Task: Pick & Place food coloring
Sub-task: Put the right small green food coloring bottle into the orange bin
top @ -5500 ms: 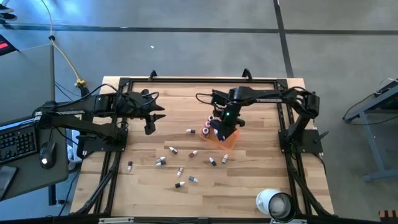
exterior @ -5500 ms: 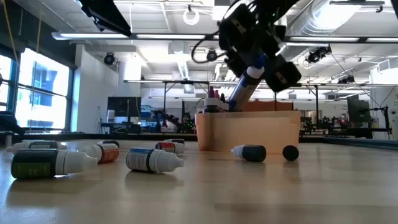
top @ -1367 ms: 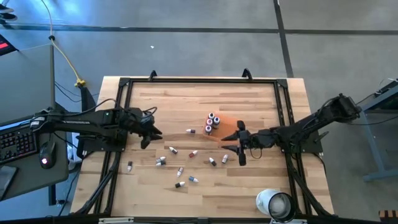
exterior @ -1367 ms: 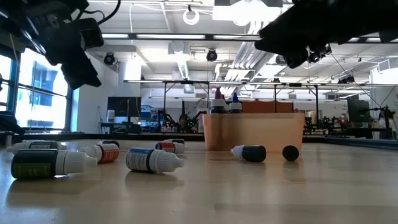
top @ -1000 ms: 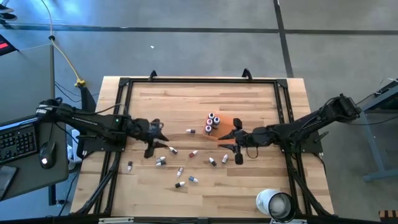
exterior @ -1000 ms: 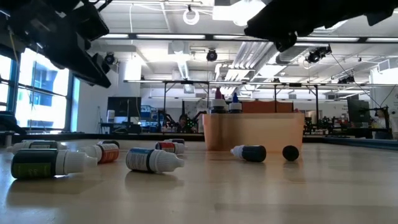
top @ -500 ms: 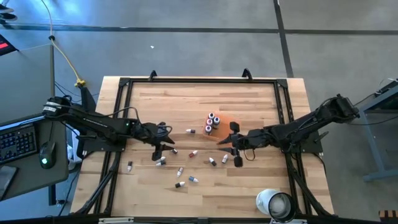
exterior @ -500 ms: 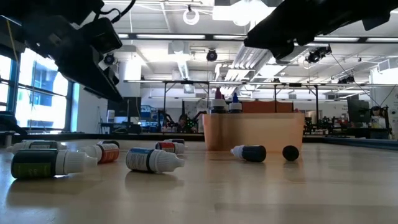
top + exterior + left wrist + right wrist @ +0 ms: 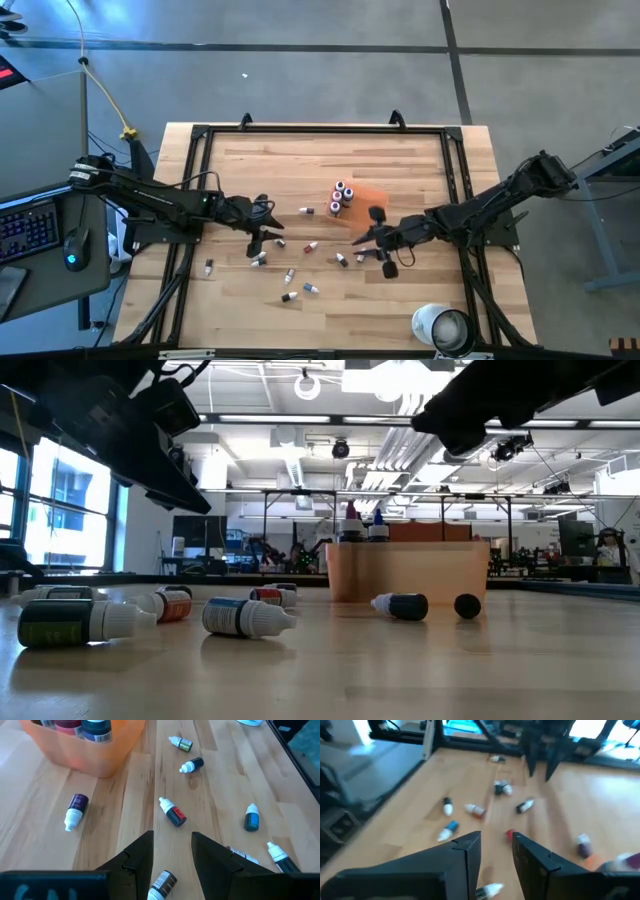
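High view: the left gripper (image 9: 262,240) reaches in from frame left, low over loose food coloring bottles (image 9: 290,272) at centre. The right gripper (image 9: 381,252) stretches in from the right, just below the orange tray (image 9: 370,195).

Left wrist view: fingers (image 9: 212,855) narrowly parted, empty, a bottle (image 9: 162,884) lying between them.

Right wrist view: fingers (image 9: 467,850) slightly apart, holding nothing.

Count on the table (image 9: 300,160): many small bottles, one tray, one tub.
About ten food coloring bottles (image 9: 309,288) lie loose on the wood, at least three more stand in the single orange tray (image 9: 372,192), and one white tub (image 9: 440,326) stands at the edge.
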Tool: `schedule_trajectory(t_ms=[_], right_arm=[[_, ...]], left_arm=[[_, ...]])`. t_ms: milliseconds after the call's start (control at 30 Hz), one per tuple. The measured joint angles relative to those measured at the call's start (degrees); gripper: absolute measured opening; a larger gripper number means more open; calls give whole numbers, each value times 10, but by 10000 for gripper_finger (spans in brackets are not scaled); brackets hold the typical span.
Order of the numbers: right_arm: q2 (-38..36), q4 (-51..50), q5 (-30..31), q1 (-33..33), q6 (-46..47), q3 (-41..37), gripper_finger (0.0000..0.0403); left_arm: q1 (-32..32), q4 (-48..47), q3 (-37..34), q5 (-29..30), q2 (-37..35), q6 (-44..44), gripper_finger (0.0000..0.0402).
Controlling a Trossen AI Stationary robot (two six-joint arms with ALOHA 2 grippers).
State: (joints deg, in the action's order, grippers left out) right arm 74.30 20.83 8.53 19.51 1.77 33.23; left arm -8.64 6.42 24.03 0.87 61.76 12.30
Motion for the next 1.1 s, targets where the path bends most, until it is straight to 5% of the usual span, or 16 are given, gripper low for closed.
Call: schedule_trajectory(t_ms=[133,400,600,867,1100], right_arm=[[0,3,32,0,-42,0,101],[0,-5,-31,-2,-11,0,99],[0,-6,-59,-11,36,0,131],[2,-69,-67,-11,-33,0,188],[98,-30,-107,-11,-81,0,200]], left_arm=[[0,0,0,0,0,2,131],[0,0,0,2,0,0,131],[0,-1,0,-2,0,15,131],[0,11,0,-2,0,15,131],[0,38,0,10,0,15,131]])
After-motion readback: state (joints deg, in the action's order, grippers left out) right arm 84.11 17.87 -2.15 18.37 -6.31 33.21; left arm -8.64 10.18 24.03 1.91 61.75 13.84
